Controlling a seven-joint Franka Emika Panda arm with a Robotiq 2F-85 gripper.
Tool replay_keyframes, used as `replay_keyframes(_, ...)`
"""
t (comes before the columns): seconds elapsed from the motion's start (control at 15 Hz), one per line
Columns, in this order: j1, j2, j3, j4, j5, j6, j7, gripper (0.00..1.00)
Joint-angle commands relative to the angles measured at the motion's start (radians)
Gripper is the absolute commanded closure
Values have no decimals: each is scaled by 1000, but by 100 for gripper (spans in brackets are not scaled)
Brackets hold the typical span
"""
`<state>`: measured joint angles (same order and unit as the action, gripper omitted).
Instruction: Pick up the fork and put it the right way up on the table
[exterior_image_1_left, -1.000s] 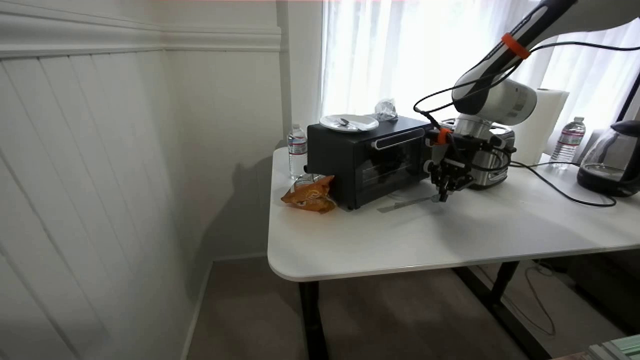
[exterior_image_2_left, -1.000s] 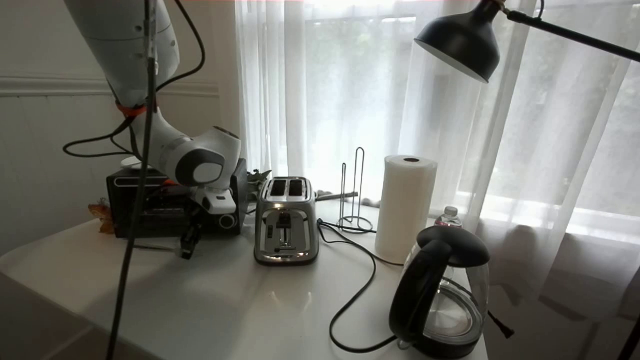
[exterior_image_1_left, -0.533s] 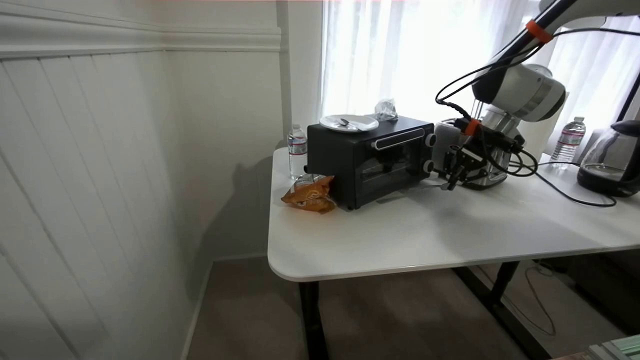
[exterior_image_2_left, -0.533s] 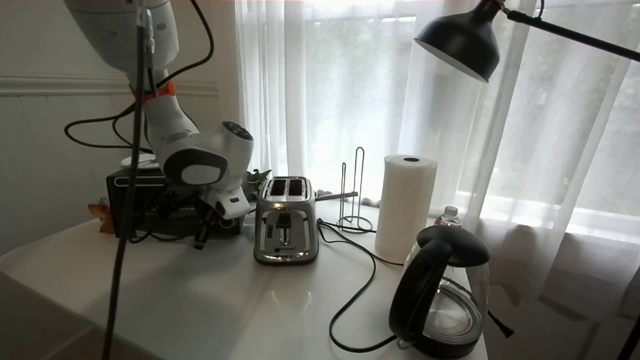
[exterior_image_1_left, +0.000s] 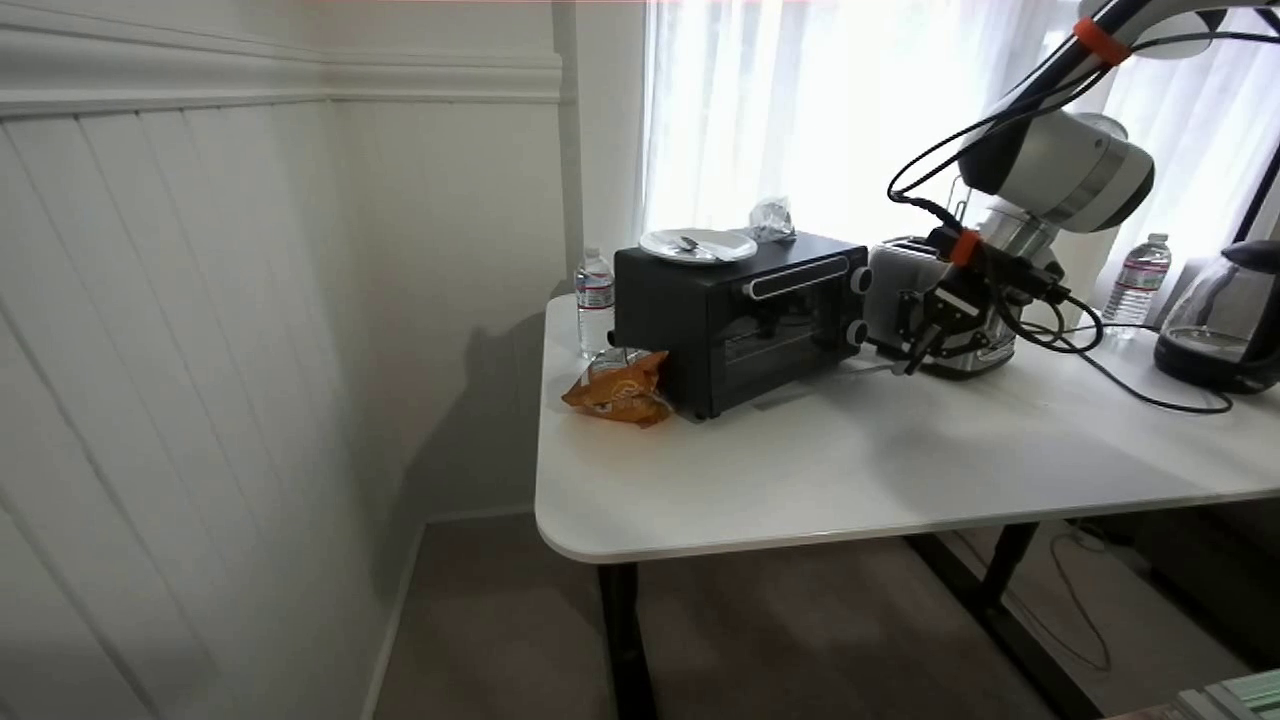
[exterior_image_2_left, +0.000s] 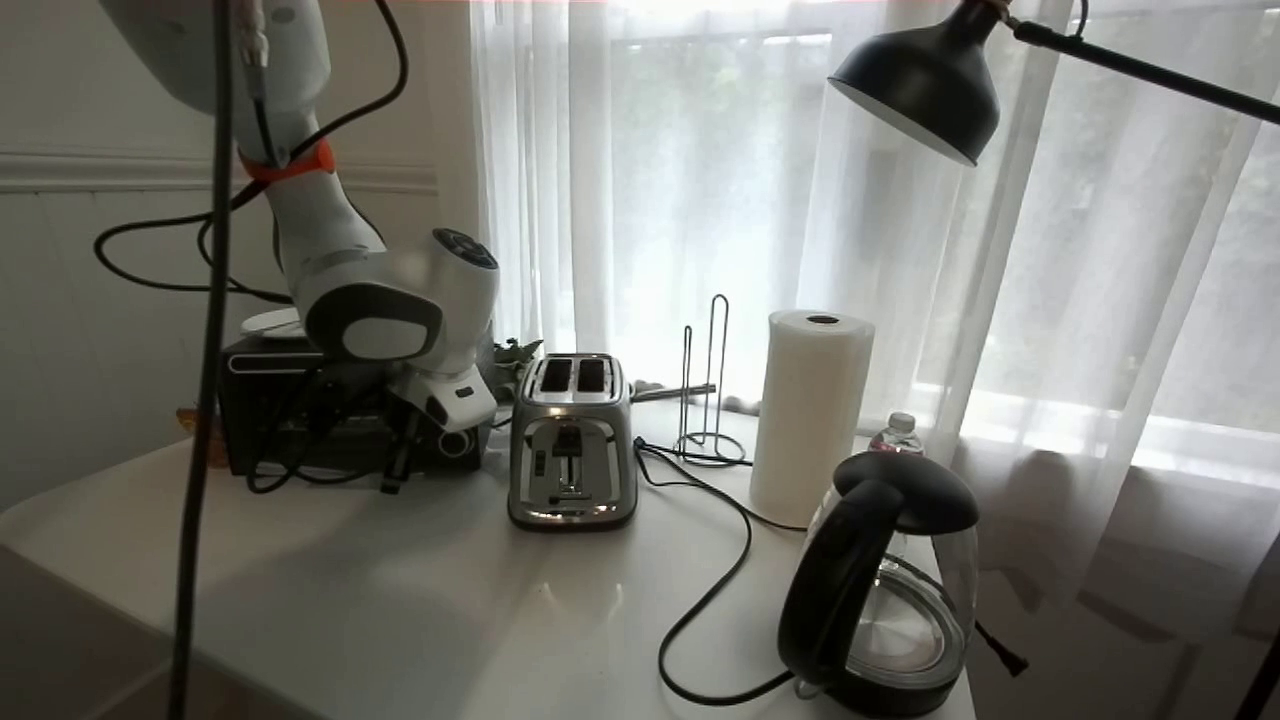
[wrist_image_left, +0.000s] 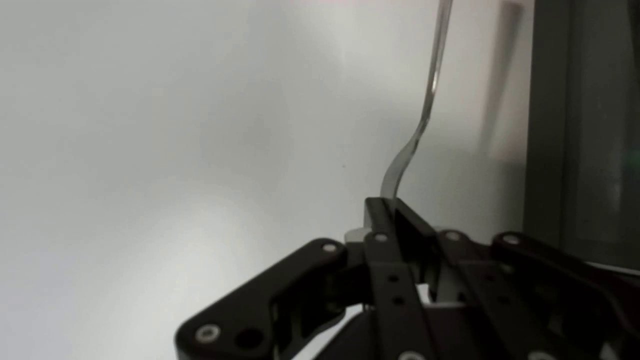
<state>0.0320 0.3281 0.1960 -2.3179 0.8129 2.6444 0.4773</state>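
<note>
My gripper (wrist_image_left: 391, 202) is shut on the curved end of the silver fork (wrist_image_left: 431, 90). The fork's thin handle runs up and away from the fingertips in the wrist view, showing a bent, edge-on profile. The gripped end is hidden between the fingers, so its tines cannot be seen. In an exterior view the gripper (exterior_image_1_left: 908, 368) is tilted low over the white table (exterior_image_1_left: 760, 480), with the fork (exterior_image_1_left: 868, 370) pointing toward the toaster oven's front. The gripper (exterior_image_2_left: 393, 485) also shows in an exterior view, where the fork is hard to make out.
The black toaster oven (exterior_image_1_left: 665, 320) stands close beside the fork, carrying a white plate (exterior_image_1_left: 655, 243) with a spoon. A silver toaster (exterior_image_2_left: 572, 460) stands behind the gripper. An orange snack bag (exterior_image_1_left: 620, 392), water bottle (exterior_image_1_left: 596, 310), paper roll (exterior_image_2_left: 815, 420), kettle (exterior_image_2_left: 830, 590) and loose cable (exterior_image_2_left: 725, 580) are around.
The gripper has moved toward the toaster, risen slightly and tilted, carrying the fork with it. Most of this happened in the first half second, with only a small shift since.
</note>
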Motion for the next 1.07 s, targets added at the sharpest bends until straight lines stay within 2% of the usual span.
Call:
replay_keyframes(0.0,5,24,-21,38,71,-42,-65,98)
replay_keyframes(0.13,-20,31,-16,56,147,-63,-124,98)
replay_keyframes(0.27,-44,41,-12,73,267,-64,-237,98)
replay_keyframes(0.53,-63,82,-22,99,512,-37,-518,98)
replay_keyframes(0.6,-100,94,13,101,555,-23,-592,98)
replay_keyframes(0.8,-113,130,16,114,682,-17,-824,98)
replay_keyframes(1.0,-119,161,6,123,772,-31,-984,97)
